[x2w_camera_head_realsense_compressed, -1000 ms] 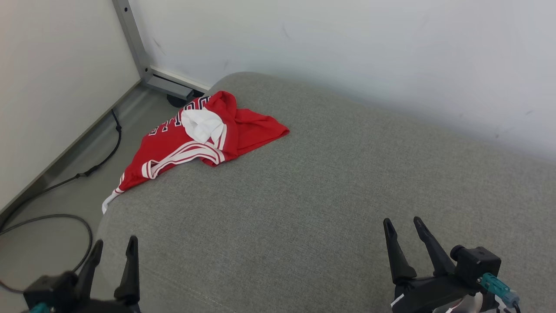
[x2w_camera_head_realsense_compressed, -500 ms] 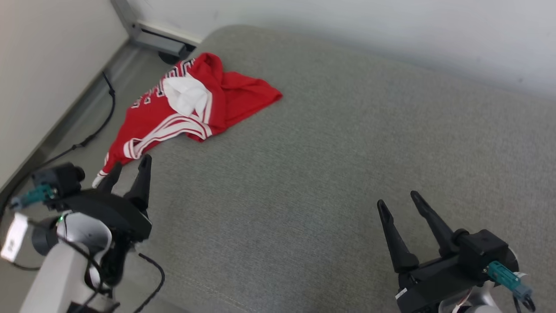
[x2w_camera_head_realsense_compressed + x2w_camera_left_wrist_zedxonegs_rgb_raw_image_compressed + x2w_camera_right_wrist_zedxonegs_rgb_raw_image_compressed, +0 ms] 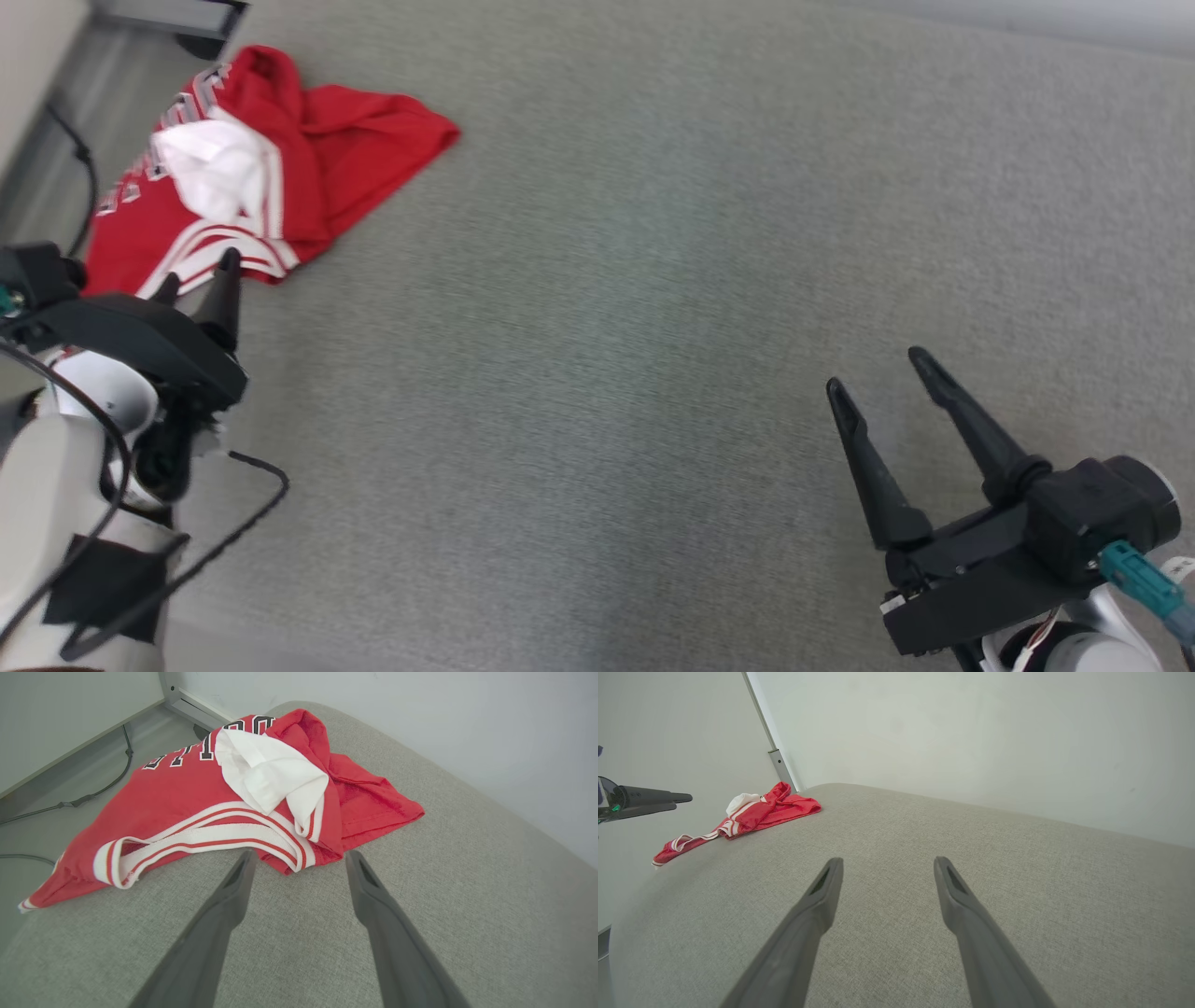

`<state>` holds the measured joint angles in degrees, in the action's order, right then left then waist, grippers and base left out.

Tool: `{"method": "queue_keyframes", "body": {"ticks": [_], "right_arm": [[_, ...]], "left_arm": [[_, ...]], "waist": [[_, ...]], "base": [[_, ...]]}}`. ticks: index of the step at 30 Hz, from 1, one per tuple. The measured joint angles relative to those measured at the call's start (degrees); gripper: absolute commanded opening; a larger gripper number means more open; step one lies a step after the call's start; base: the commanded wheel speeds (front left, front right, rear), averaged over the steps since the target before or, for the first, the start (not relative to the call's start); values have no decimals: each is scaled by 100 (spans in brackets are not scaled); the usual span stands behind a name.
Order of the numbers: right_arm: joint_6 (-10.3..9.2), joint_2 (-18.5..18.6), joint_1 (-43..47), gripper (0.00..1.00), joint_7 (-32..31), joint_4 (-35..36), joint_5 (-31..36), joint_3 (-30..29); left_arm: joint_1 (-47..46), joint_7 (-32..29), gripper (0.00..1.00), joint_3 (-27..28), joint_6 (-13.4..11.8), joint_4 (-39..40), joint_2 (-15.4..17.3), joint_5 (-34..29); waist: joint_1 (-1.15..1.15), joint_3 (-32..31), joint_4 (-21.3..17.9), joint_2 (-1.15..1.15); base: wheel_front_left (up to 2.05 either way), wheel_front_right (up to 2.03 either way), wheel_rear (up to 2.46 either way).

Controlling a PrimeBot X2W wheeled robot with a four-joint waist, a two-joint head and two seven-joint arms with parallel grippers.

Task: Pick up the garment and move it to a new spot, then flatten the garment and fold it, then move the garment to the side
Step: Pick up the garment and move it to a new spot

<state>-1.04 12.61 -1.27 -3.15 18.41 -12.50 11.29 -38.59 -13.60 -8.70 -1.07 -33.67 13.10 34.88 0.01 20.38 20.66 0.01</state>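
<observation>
Head view: high, looking steeply down on the grey woven-fabric cushion.
Left wrist view: low, close before the crumpled red-and-white jersey garment, facing the pale wall.
Right wrist view: low, well apart from it, facing likewise.
All three share garment and cushion.

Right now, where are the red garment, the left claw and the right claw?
red garment (image 3: 173,788): left wrist view, on the plain red cloth below the lettering.
left claw (image 3: 300,854): left wrist view, midway between its open fingertips.
right claw (image 3: 877,369): head view, midway between its open fingertips.
</observation>
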Motion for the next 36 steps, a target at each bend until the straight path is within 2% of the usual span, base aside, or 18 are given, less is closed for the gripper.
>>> {"method": "queue_keyframes", "body": {"ticks": [6, 11, 23, 24, 25, 31, 36], "right_arm": [[-10, 116, -56, 100, -202, 301, 2, -102], [-49, 164, -62, 100, -332, 576, 52, -148], [-99, 227, -90, 100, -587, 765, 60, -213], [-101, 227, -107, 100, -594, 762, 60, -219], [-104, 227, -125, 100, -597, 762, 60, -216], [-103, 221, -174, 100, -644, 688, 59, -191], [-97, 103, -354, 100, -630, 391, 20, -79]], "left_arm": [[-414, 1, 100, 168, -147, -487, 152, 3], [-593, 11, 100, 171, -197, -766, 74, 2], [-995, 414, 100, 214, -403, -1421, 2, -140], [-1020, 445, 43, 211, -403, -1482, -23, -144], [-1032, 466, 0, 209, -404, -1534, -49, -161], [-1137, 591, 0, 159, -426, -1816, -75, -190], [-1146, 727, 0, 75, -285, -2050, -3, -256]], "waist": [[-1, 377, -364, 0], [0, 672, -567, 1], [-1, 1005, -664, 0], [-1, 1000, -655, 0], [-1, 991, -645, 0], [-2, 865, -593, 0], [-2, 616, -544, 0]], "base": [[0, 0, 0], [0, 0, 0], [0, 0, 0], [0, 0, 0], [0, 0, 0], [0, 0, 0], [0, 0, 0]]}}
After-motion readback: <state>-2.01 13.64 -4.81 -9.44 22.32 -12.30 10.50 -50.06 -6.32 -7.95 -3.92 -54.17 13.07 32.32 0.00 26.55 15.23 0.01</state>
